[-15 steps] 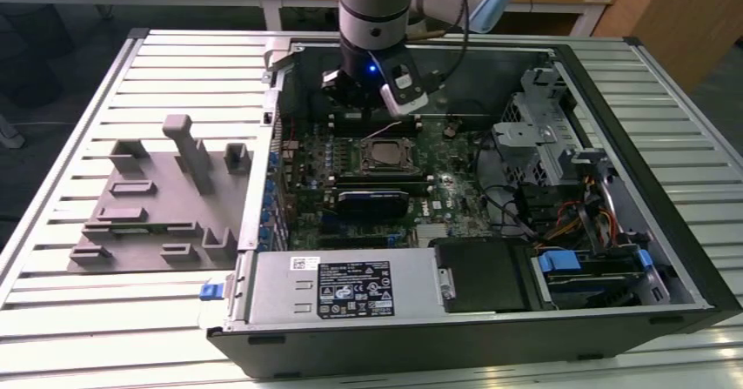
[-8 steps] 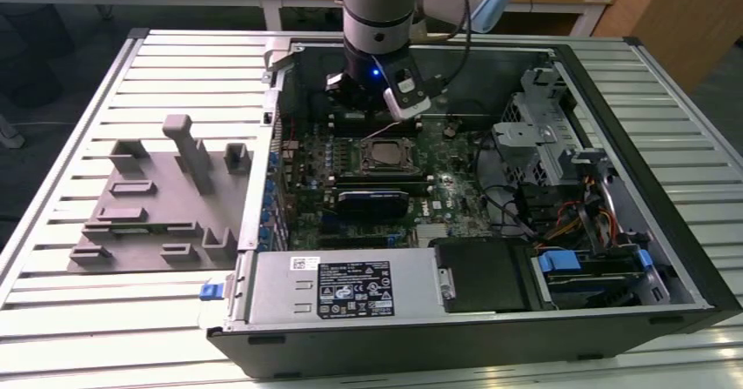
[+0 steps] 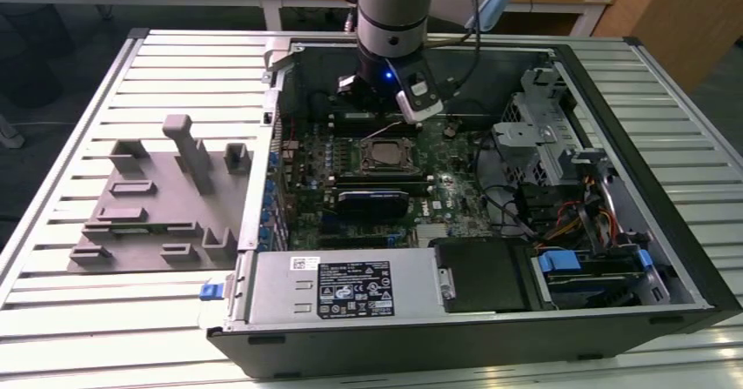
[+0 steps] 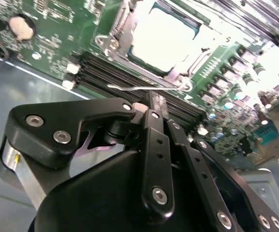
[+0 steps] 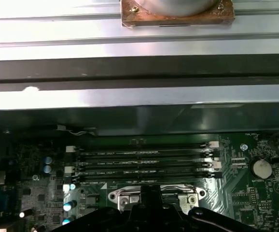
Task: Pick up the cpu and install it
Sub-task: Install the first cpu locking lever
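The cpu [image 3: 387, 156], a silvery square chip, lies flat in its socket on the green motherboard [image 3: 458, 202] inside the open computer case. In the second wrist view the cpu [image 4: 163, 38] shows as a bright plate framed by the metal socket bracket. My gripper [image 3: 384, 121] hangs just beyond the socket's far side, over the memory slots [image 5: 144, 162]. The black fingers [image 4: 151, 104] are shut together with nothing between them, their tips close to the thin wire socket lever [image 4: 139, 88]. I cannot tell if they touch it.
A grey plastic tray [image 3: 151, 206] with upright blocks lies on the slatted table at the exterior view's left. Inside the case are a power supply [image 3: 337, 289], a dark block with a blue edge [image 3: 371, 202] and a drive cage with cables [image 3: 558, 154]. The case wall [image 5: 139, 67] stands close behind.
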Motion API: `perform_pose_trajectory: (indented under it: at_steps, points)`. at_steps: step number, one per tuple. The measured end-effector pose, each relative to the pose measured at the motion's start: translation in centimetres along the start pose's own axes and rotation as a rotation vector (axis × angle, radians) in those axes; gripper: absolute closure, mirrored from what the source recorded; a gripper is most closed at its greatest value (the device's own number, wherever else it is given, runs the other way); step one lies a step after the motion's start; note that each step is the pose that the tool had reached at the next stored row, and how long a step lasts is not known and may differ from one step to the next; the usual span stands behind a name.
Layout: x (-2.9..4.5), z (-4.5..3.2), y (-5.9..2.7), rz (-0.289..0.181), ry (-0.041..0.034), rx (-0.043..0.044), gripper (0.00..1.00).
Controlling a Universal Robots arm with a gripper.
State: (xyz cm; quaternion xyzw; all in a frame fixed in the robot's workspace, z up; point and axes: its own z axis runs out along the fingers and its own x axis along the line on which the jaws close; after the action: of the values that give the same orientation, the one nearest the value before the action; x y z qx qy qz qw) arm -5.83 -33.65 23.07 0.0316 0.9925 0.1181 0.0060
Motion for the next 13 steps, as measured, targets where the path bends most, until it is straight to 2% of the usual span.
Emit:
perform_pose_trajectory:
  at_steps: [4,10,11,13]
  points:
    - [-0.76,0.04,0.04,0.000,0.0001,0.0002,0.89]
    - [-0.86,0.06,0.05,0.000,-0.0008,0.0001,0.89]
    - [-0.86,0.07,0.04,-0.001,-0.0022,0.0002,0.89]
    - [-0.86,0.19,0.02,-0.002,-0.0101,0.0000,0.89]
